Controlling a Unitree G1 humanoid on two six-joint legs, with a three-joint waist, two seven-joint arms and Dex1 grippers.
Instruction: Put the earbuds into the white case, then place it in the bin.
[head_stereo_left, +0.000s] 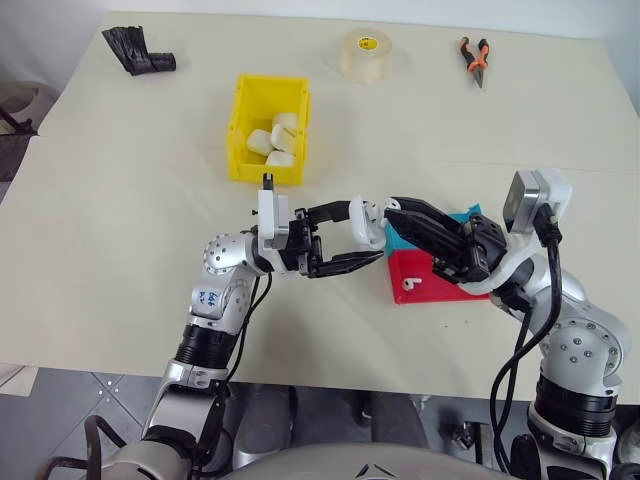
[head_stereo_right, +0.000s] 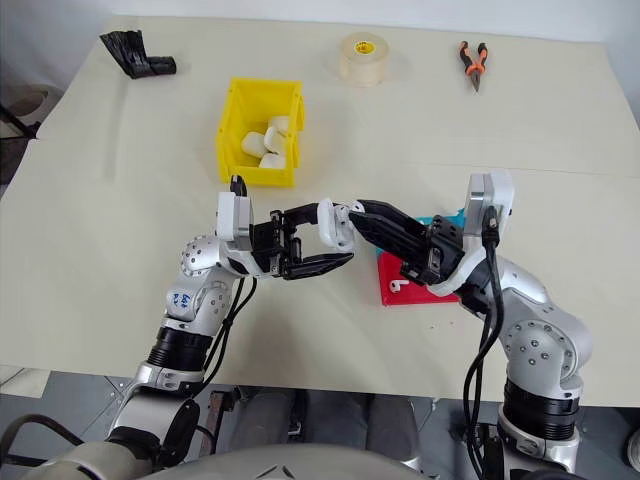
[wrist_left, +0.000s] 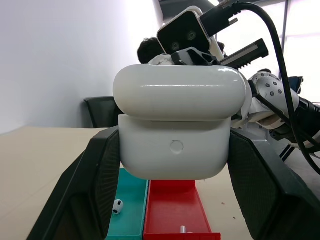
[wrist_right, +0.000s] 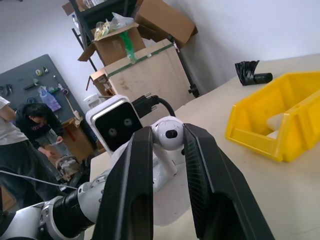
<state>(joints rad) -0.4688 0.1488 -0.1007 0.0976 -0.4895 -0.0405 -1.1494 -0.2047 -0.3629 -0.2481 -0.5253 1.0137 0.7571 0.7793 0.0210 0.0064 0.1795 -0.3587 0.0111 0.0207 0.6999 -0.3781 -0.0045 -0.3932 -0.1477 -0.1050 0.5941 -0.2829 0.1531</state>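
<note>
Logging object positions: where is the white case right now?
The white case is clamped in the left pincer, held above the table beside the red tray.

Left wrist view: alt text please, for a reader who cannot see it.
The left gripper clamps a white case, lid raised slightly, between its two black fingers. Below lie a teal tray holding one earbud and a red tray; the other arm's wrist camera rises behind.
</note>
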